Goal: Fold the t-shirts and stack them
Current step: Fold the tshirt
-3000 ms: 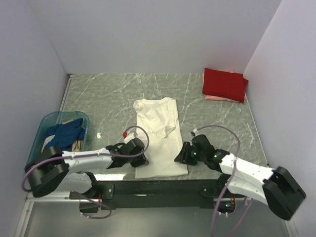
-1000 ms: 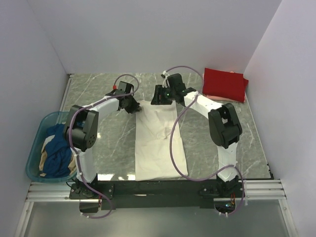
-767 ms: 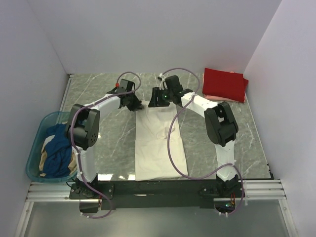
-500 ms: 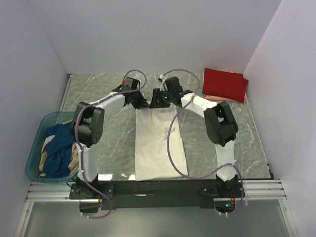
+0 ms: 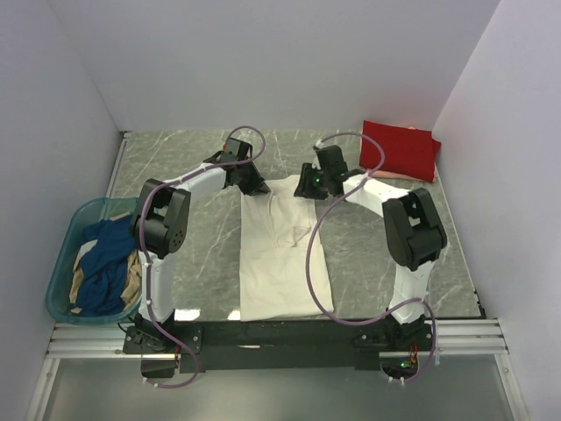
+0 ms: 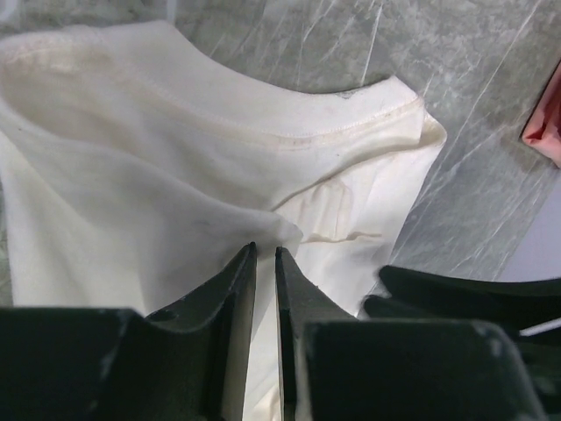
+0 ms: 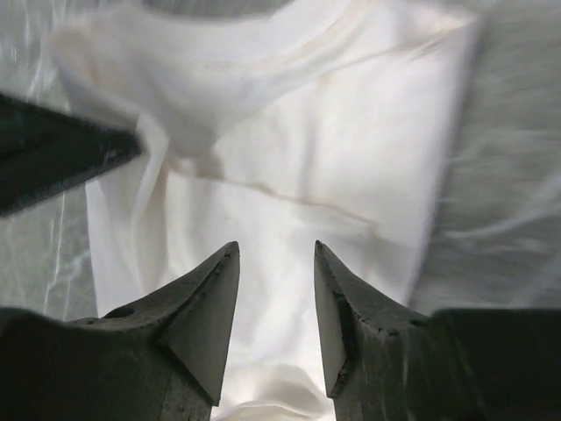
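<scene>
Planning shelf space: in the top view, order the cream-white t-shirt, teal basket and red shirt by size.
1. cream-white t-shirt and teal basket, too alike to separate.
2. red shirt, clearly smallest.

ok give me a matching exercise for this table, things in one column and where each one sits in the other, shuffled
1 cream-white cloth t-shirt
2 folded red cloth shirt
3 teal plastic basket
4 crumpled dark blue cloth shirt

a far right corner of the grey marble table
b near left side
c inside the basket
d centre

Pairs: 1-d, 2-a, 3-b, 4-c
</scene>
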